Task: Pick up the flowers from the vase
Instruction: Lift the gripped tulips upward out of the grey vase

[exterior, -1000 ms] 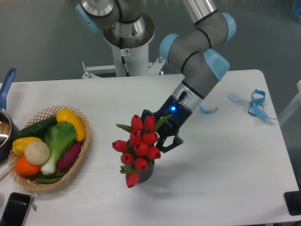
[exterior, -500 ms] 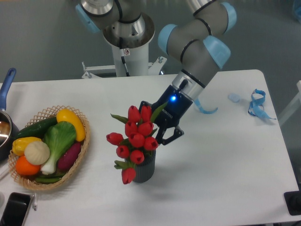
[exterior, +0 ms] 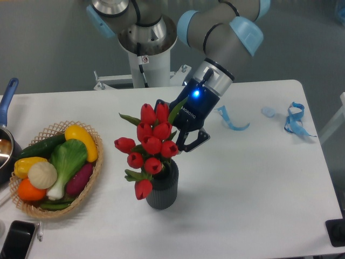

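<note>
The flowers [exterior: 147, 147], a bunch of red tulip buds with green leaves, stand over the dark ribbed vase [exterior: 163, 189] near the table's front middle. Their stems still reach down toward the vase's mouth. My gripper [exterior: 178, 134] comes in from the upper right and is shut on the flowers at the bunch's right side, its black fingers partly hidden behind the buds. More of the vase shows below the blooms than before.
A wicker basket [exterior: 92, 171] of toy vegetables sits at the left. A dark pan with a blue handle [exterior: 6, 100] pokes in at the left edge. Blue ribbon pieces [exterior: 294, 120] lie at the right, and a black phone [exterior: 16, 240] at the front left corner.
My gripper has risen and moved up-left, carrying the flowers upward. The bunch now sits higher above the vase, which is more exposed.
</note>
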Controlling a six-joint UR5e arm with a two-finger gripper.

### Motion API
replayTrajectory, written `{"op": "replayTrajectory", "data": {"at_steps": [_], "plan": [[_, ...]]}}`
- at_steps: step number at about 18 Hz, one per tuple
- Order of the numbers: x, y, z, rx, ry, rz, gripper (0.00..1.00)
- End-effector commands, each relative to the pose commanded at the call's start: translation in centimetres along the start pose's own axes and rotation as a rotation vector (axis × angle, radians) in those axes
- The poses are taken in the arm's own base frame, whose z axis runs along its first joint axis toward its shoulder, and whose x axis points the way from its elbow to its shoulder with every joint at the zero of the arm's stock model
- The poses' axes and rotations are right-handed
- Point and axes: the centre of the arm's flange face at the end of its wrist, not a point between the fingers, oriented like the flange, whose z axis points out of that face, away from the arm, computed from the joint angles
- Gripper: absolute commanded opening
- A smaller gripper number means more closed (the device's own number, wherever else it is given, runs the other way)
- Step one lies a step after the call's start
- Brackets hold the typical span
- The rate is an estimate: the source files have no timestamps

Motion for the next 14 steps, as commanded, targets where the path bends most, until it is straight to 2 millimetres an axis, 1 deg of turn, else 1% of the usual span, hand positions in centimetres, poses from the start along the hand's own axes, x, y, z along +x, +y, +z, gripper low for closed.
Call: {"op": "replayTrajectory", "data": {"at_steps": [3, 6, 10, 14], "plan": [[-0.3, -1.4, -0.8, 0.008, -0.016, -0.017, 0.49], [-0.4, -2.3, -1.2, 0.018, -0.021, -0.018, 0.49], [-0.4, -4.5, -2.0, 0.062, -0.016, -0.041, 0.49], [0.1, -6.4, -3.0, 0.083, -0.023, -0.047, 0.48]]}}
